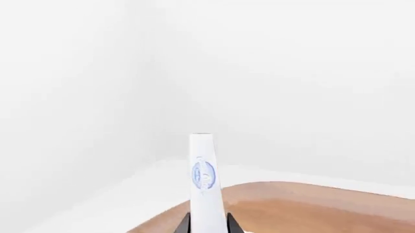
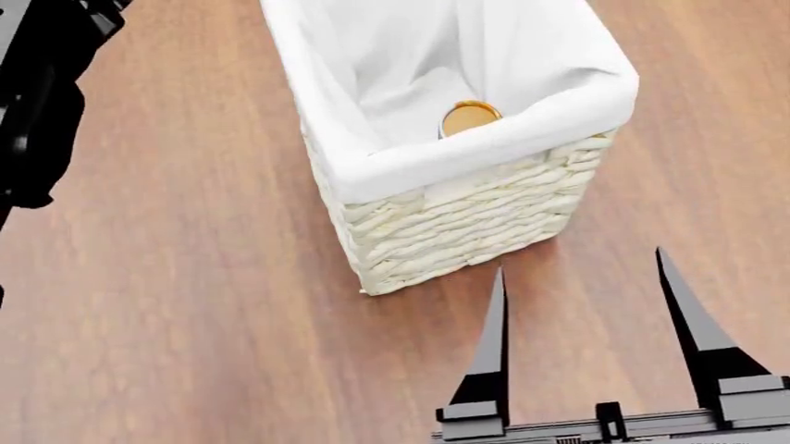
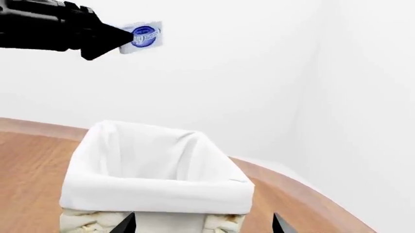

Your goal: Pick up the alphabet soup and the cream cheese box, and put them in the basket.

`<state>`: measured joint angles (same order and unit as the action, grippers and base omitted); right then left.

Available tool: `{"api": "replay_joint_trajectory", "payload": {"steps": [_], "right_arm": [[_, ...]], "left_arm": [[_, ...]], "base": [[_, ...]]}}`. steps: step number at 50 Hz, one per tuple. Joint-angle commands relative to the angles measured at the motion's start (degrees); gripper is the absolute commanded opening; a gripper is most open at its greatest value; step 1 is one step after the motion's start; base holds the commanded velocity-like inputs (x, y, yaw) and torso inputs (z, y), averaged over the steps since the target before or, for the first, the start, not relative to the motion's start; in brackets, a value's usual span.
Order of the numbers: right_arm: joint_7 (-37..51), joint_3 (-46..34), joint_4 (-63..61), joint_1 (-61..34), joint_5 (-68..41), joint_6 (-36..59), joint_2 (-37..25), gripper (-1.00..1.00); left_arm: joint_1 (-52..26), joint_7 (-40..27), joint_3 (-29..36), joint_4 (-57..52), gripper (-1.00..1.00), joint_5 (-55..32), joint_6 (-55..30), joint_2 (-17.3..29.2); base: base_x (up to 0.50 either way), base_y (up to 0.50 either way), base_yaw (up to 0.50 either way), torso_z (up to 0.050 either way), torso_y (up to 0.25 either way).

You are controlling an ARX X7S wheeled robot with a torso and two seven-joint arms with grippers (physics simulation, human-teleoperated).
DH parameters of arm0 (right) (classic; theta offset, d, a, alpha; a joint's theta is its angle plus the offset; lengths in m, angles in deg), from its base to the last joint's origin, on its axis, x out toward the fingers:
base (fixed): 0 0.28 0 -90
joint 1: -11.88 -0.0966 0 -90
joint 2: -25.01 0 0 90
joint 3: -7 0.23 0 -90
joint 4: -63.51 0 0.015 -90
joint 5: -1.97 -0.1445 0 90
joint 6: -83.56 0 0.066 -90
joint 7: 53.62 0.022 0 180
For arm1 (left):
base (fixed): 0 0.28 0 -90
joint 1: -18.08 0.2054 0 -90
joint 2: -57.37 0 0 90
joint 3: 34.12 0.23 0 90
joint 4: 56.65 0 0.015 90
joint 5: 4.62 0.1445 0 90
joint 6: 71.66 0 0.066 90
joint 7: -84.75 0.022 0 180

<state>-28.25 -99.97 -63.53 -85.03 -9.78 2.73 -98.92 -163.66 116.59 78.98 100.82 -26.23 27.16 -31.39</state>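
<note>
Pinching the cream cheese box [image 3: 144,37] edge-on in my left fingers [image 3: 115,40], high beside the basket [image 2: 457,217]; released here, it misses. Soup [image 2: 469,117] lies inside; right fingers [image 2: 586,324] spread, empty.

The left claw [image 3: 116,42] grips the cream cheese box [image 3: 144,37] high above the basket [image 3: 155,194].

Floor [image 2: 185,305]: wood-grain planks, warm reddish brown, lightly glossy, filling the head view. In the wrist views its edge curves against a white skirting band [image 1: 155,187].

Walls [image 3: 259,73]: plain white, unmarked, meeting at a soft vertical corner [image 1: 150,82].

Light: even, diffuse, bright; only faint shadows on the wood.
</note>
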Motion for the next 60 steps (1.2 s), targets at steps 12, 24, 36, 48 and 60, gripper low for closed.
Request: {"api": "replay_joint_trajectory", "payload": {"steps": [12,24,36,48,60], "right_arm": [[0.8,0.1,-1.4,0.5,0.0,1.4,-0.5,1.00],[0.9,0.3,-0.3,1.3,0.0,-0.3,-0.3,1.00],[0.9,0.1,-1.0,0.7,-0.4,1.1,-0.4,1.00],[0.9,0.2,-0.9,0.4,-0.9,1.3,-0.4,1.00],[1.0,0.3,-1.0,0.8,-0.9,0.9,-0.6,1.00]], "left_arm": [[-4.8,4.7,57.0,4.3,-1.00,-31.8,0.7,-1.2],[-4.1,5.1,59.2,5.6,-1.00,-34.0,1.0,-1.2],[-4.0,5.4,59.6,5.3,-1.00,-34.7,1.4,-1.2],[-4.7,6.0,58.6,5.4,-1.00,-37.2,-1.1,-1.2],[-4.7,5.7,59.6,5.8,1.00,-38.3,0.3,-1.2]], "base": [[0.00,0.00,0.00,0.001,0.000],[0.00,0.00,0.00,0.000,0.001],[0.00,0.00,0.00,0.000,0.001],[0.00,0.00,0.00,0.000,0.001],[0.00,0.00,0.00,0.000,0.000]]}}
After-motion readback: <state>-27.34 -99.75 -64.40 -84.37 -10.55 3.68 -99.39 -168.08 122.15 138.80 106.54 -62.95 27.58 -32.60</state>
